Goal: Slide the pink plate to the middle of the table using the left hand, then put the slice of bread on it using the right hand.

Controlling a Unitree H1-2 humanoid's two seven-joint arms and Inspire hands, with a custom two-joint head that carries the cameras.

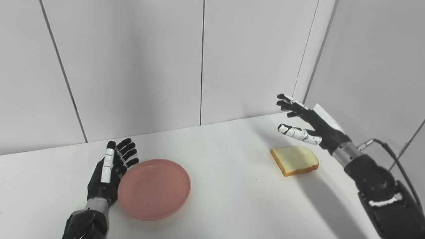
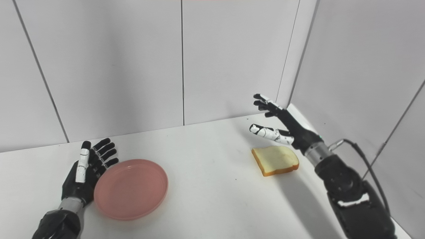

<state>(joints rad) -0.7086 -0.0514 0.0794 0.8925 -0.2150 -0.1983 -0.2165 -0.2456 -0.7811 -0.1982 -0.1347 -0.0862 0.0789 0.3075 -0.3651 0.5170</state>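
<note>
Left eye view showed our open left hand (image 1: 109, 171) flat against the plate (image 1: 154, 188) at nine o'clock to push it, our open right hand (image 1: 303, 122) above the bread (image 1: 294, 160).

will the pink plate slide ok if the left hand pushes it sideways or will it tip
The pink plate looks shallow, wide and flat on the table, so it probably slides rather than tips. The open left hand beside its rim suits a low push.

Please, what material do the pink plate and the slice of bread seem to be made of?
The pink plate looks like plastic with a matte, slightly translucent finish: even colour, thin raised rim, no glaze shine. The slice of bread has a pale porous face and a glossy orange-brown crust; it could be real bread or a foam replica, the look leaves this open.
</note>
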